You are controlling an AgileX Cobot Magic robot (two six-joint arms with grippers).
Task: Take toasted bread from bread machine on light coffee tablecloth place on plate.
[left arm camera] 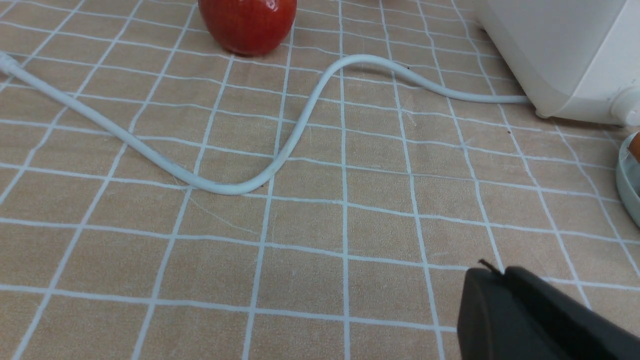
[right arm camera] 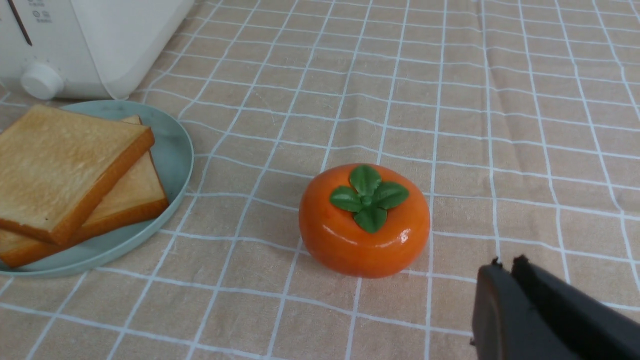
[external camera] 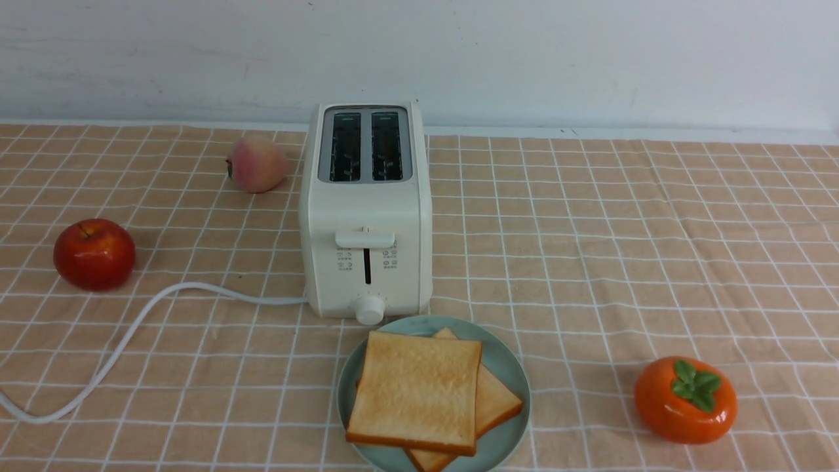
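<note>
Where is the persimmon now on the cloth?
In the front view the persimmon lies near the front on the robot's right, apart from the plate of toast. The right wrist view shows it too, in front of the shut fingers.

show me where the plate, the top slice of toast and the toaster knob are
plate [external camera: 508,367], front view, on its bare right rim.
top slice of toast [external camera: 419,387], front view, on the middle of its upper face.
toaster knob [external camera: 370,310], front view, on the round dial's face.
</note>
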